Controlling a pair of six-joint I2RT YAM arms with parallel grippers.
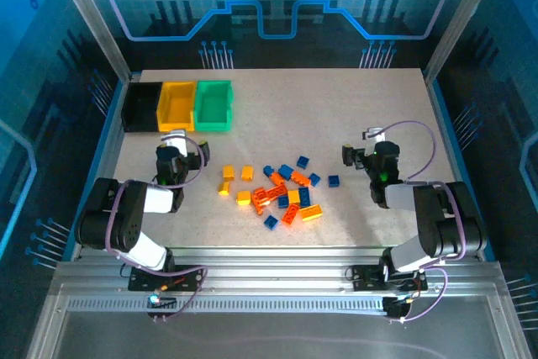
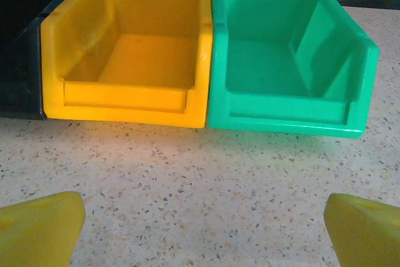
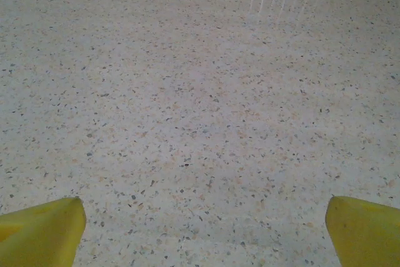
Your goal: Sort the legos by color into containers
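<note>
The legos (image 1: 277, 191) lie scattered mid-table between the two arms: yellow ones (image 1: 228, 172) on the left of the pile, orange ones (image 1: 262, 197) in the centre, blue ones (image 1: 334, 181) around the edges. The containers stand in a row at the far left: black (image 1: 141, 105), yellow (image 1: 177, 104), green (image 1: 213, 104). My left gripper (image 1: 174, 140) hovers open just in front of the yellow bin (image 2: 125, 48) and green bin (image 2: 281, 60), its fingertips (image 2: 44, 226) wide apart over bare table. My right gripper (image 1: 370, 142) is open over bare table right of the legos, its fingertips (image 3: 365, 229) empty.
The speckled table (image 1: 378, 98) has free room at the back and on the right. Metal frame posts and blue enclosure walls (image 1: 445, 31) border it. A sliver of the black bin (image 2: 19, 60) shows at the left of the left wrist view.
</note>
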